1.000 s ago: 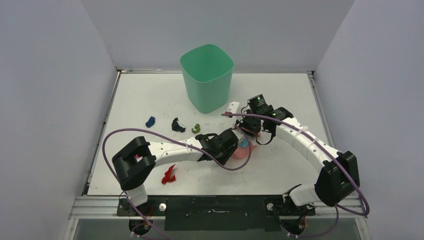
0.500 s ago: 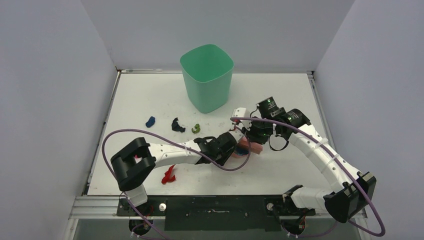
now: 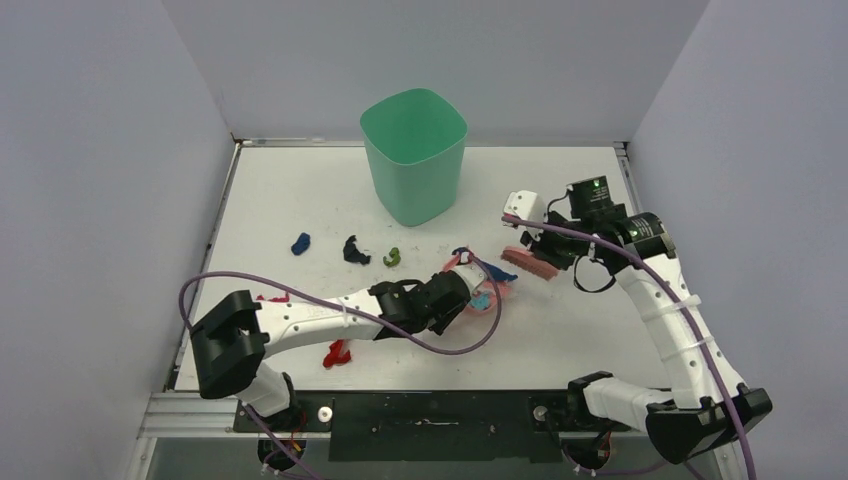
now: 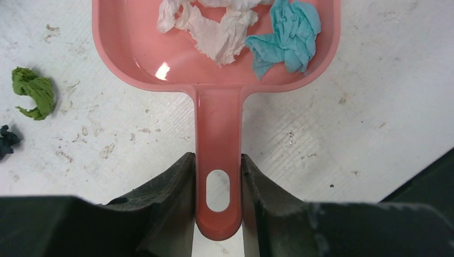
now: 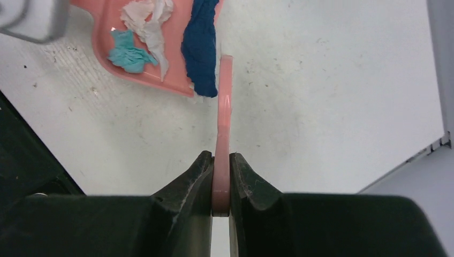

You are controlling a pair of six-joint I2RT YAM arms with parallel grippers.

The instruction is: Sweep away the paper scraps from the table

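My left gripper point(image 3: 452, 293) is shut on the handle of the pink dustpan point(image 4: 217, 59), which is raised above the white table point(image 3: 580, 340). White point(image 4: 214, 29), light blue point(image 4: 286, 37) and dark blue point(image 5: 201, 48) paper scraps lie in the pan. My right gripper point(image 3: 556, 252) is shut on the pink hand brush point(image 3: 528, 263), held just right of the pan; the brush handle shows between its fingers in the right wrist view point(image 5: 222, 134). Dark blue point(image 3: 301, 242), black point(image 3: 354, 250), green point(image 3: 391, 257) and red point(image 3: 338, 352) scraps lie on the table to the left.
A green bin point(image 3: 414, 155) stands upright at the back centre, behind the dustpan. Pale grey walls close the table on three sides. A metal rail point(image 3: 430, 405) runs along the front edge. A small red scrap point(image 3: 272, 297) lies beside the left arm.
My right gripper has drawn the brush to the right and back, away from the dustpan mouth. The left arm has risen a little, still holding the dustpan.
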